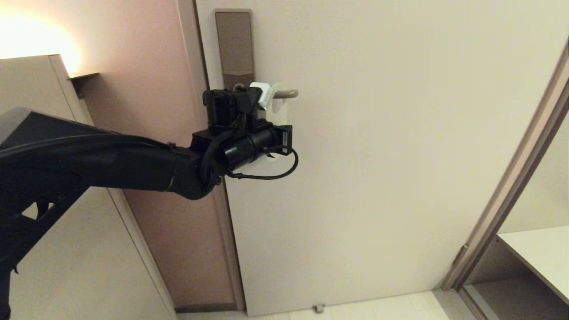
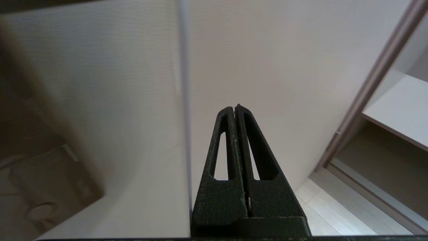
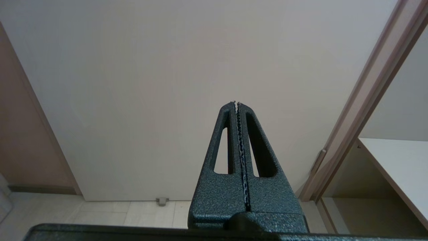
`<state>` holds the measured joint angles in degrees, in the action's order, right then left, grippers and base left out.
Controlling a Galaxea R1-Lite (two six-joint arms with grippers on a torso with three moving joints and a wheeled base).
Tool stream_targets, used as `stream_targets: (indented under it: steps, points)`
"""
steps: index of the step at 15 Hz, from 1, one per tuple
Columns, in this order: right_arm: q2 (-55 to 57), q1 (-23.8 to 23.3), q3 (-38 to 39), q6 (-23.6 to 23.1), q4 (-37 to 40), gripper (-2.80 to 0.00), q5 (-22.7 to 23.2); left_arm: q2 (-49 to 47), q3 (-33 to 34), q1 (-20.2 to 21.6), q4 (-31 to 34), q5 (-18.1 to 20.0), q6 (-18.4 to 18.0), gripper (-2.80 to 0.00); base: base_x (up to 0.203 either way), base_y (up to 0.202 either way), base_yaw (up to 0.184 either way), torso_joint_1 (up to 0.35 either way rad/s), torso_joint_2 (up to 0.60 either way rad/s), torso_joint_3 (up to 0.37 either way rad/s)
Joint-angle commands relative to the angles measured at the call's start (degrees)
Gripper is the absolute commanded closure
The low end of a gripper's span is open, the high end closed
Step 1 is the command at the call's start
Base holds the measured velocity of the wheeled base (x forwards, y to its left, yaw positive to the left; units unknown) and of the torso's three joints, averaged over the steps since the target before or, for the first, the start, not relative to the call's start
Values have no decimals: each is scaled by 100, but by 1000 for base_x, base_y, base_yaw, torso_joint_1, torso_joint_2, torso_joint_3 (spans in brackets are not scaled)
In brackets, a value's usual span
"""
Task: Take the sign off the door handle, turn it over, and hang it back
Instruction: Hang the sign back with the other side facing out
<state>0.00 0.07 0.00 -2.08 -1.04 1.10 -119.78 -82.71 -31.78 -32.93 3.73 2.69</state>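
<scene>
The sign [image 1: 281, 111] hangs on the door handle [image 1: 288, 94], showing a white face; my left arm covers its lower part. The handle is a slim bronze-grey lever sticking out from a tall backplate [image 1: 234, 42]. My left gripper [image 1: 258, 100] is raised right beside the handle and the sign's top. In the left wrist view its fingers [image 2: 235, 107] are pressed together with nothing between them. A thin pale edge [image 2: 184, 100] runs just beside them; I cannot tell whether it is the sign. My right gripper [image 3: 236, 103] is out of the head view, shut and empty, pointing low at the door.
The pale door [image 1: 400, 155] fills the middle. Its frame [image 1: 511, 186] slants down the right, with a white shelf [image 1: 542, 253] beyond it. A small door stop [image 1: 318, 307] sits on the tiled floor. A beige cabinet [image 1: 35, 84] stands at the left.
</scene>
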Motion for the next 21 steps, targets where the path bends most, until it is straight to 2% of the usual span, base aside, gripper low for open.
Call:
stream_targets:
  steps: [1,15,21]
  points:
    - [1,3,0,-2,-2,0,5,8,1,42,-21,-84,3,0,0,0,0,0,0,0]
    - [0,1,0,-2,-2,0,5,52,36,399,-30,-339,-32,0,0,0,0,0,0,0]
    - [0,1,0,-2,-2,0,5,78,36,688,-30,-443,-41,0,0,0,0,0,0,0]
